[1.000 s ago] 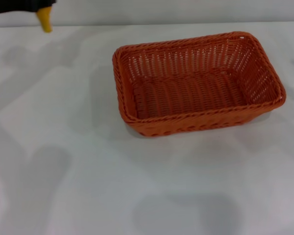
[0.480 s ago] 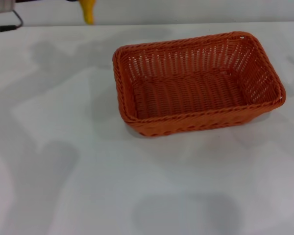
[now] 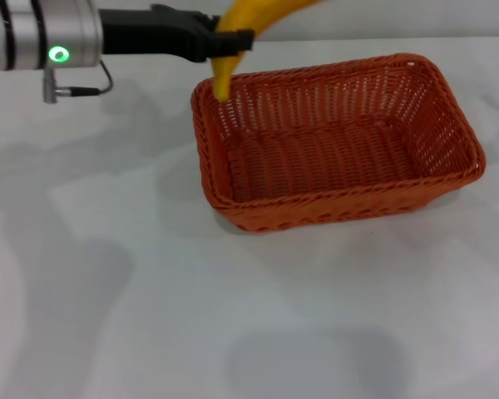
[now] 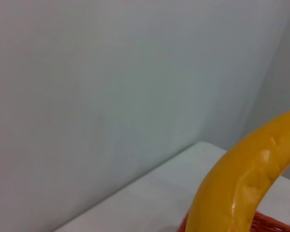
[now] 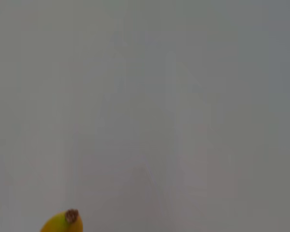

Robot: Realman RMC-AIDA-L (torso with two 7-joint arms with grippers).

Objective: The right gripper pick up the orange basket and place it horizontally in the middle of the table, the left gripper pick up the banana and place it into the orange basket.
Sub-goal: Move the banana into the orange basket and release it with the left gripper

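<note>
Banana point(image 3: 237, 29): upper part cut off by the head view's top edge; left hand point(image 3: 224, 41) covers its middle.

A bare lab-like test setup: plain white table point(image 3: 150, 291) against blank wall point(image 4: 87, 96).

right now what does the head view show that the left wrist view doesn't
Only the head view shows the left pincer shut on the banana above the far left corner of the orange basket, the whole basket, empty inside, and the table in front of it. The left wrist view shows more of the plain wall behind the table. Both show the banana and the basket's rim. The right pincer is out of sight in both.
</note>
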